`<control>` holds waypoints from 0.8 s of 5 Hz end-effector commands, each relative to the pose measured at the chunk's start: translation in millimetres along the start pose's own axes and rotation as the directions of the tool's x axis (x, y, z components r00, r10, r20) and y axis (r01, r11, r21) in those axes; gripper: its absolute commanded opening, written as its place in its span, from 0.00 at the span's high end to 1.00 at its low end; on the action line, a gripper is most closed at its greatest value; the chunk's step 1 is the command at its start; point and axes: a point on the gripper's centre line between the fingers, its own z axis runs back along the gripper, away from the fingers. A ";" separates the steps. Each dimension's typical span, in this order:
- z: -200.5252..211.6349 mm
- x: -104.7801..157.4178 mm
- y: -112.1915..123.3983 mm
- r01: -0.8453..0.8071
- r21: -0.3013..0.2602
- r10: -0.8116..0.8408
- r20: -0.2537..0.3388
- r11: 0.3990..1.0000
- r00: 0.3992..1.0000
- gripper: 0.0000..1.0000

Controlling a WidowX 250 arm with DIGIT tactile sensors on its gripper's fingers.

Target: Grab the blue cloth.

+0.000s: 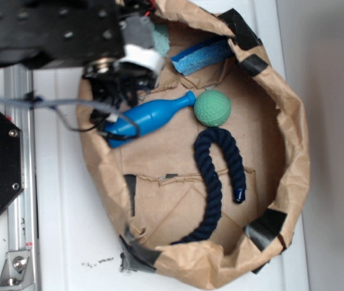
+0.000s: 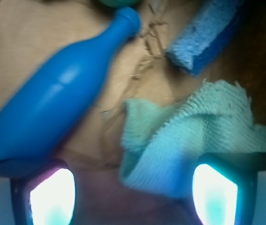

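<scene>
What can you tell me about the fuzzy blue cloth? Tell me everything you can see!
The blue cloth is a pale teal rag with a bumpy, towel-like weave and fraying edges. It lies crumpled and folded on the brown paper of the bag's floor, just beside the blue sponge and near the blue bottle. In the wrist view it sits right ahead of the gripper, whose jaws stand open, the right one overlapping its edge. From the exterior view the arm hides most of it.

Soft daylight, blurred glaring wrist view.
</scene>
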 end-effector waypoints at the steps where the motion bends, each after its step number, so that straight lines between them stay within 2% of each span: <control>1: -6.5 29.0 -4.1 0.025 0.049 -0.027 0.042 0.999 0.999 0.00; 2: -20.1 29.1 -7.2 0.017 0.094 -0.017 0.003 0.995 1.000 0.00; 3: -21.7 33.6 -1.0 0.006 0.127 -0.006 0.001 0.992 1.000 0.00; 4: -32.7 35.2 18.6 -0.039 0.173 0.045 -0.035 0.984 0.998 0.00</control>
